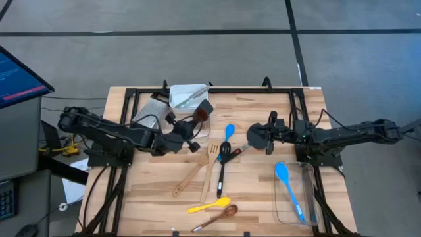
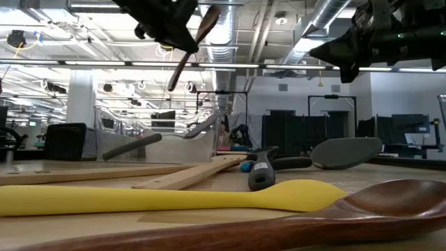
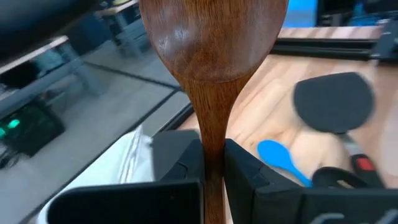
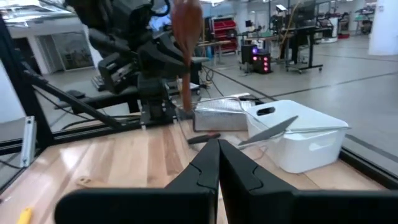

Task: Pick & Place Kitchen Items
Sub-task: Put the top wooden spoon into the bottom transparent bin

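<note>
- The wooden tabletop [image 1: 263,197] carries the utensils, most lying loose near its middle and front.
- A clear tub [image 1: 294,195] at the right front holds a blue silicone spoon [image 1: 288,185].
- A white tub [image 1: 187,96] at the back edge holds a grey-handled utensil [image 1: 191,98].
- The left claw [image 1: 195,125] hangs above the tabletop, just in front of the white tub, pinching the handle of a dark wooden spoon [image 3: 211,50] with the bowl pointing away from the wrist.
- The right claw [image 1: 258,137] hovers over the middle with its fingers pressed together, holding nothing.
- A pale wooden slotted turner [image 1: 195,171] lies aslant on the tabletop, with a black spatula [image 1: 222,172] just beside it.
- A second blue spoon [image 1: 228,133] lies near the middle.
- A yellow silicone spoon [image 1: 208,205] and a brown wooden spoon [image 1: 217,216] lie at the front edge.
</note>
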